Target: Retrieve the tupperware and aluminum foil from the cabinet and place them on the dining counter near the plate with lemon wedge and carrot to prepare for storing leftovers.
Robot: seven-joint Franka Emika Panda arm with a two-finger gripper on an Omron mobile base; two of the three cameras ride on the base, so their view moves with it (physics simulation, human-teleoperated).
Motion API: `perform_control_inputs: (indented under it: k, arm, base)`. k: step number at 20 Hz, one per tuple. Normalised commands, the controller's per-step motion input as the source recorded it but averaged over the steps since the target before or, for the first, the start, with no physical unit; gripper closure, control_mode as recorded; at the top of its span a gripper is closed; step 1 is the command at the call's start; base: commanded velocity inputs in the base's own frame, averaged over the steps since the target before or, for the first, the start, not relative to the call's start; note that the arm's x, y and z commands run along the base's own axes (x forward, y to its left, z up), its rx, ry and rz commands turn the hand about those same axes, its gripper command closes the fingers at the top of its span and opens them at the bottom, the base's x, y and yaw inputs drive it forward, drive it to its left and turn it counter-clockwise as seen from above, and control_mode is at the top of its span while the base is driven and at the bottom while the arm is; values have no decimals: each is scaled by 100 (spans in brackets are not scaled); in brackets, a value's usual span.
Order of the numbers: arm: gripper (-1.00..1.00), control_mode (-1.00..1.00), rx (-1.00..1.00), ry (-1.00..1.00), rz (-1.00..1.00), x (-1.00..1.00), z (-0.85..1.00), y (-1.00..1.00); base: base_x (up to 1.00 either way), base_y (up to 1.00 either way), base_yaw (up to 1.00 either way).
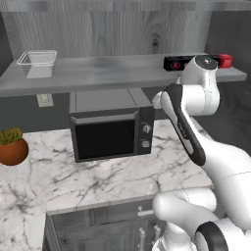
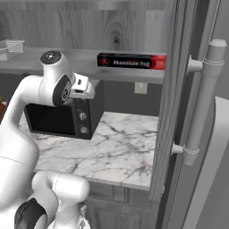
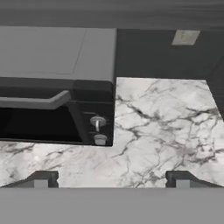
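Far left on the worktop (image 1: 122,176): a potted plant (image 1: 12,146), terracotta pot.

Above it, the cabinet (image 1: 98,29) shelf (image 1: 98,73). The tub (image 1: 37,63) sits at the shelf's left end, upright, clear; in the right base view it shows at the left edge (image 2: 10,48).

Centre: a black microwave (image 1: 110,130) stands on the marble worktop under the shelf, door shut, two knobs on its right side. A wall socket (image 1: 45,100) shows left of it, under the shelf.

Right end of the shelf: the foil (image 2: 132,61) lies flat, lengthwise along the shelf, red end to the right. It is well apart from the tub.

Arm (image 1: 191,117) rises in front of the shelf's right part, partly covering the foil in the left base view.

Gripper (image 3: 111,179): jaws spread wide, nothing between them, over the marble just right of the microwave.

Far right: a tall door (image 2: 172,98) with a bar handle (image 2: 203,103).
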Motion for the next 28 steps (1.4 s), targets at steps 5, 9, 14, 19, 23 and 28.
perform_control_inputs:
  k: [5, 9, 14, 19, 23, 28]
  arm:
    - [-100, -100, 1, -45, -7, 7, 68, 0]
    - [-100, -100, 0, -30, -11, 11, 71, 0]
    - [-100, -100, 0, -6, -17, 28, 59, 0]
    - [-100, -100, 3, 4, -17, 35, 23, 0]
    - [-100, -100, 7, 4, -14, 34, 6, -1]
    - [-100, -100, 8, 0, -13, 24, 0, -12]
  base:
    - [0, 0, 0]
    - [0, 0, 0]
    - [0, 0, 0]
    - [0, 0, 0]
    - [0, 0, 0]
    - [0, 0, 0]
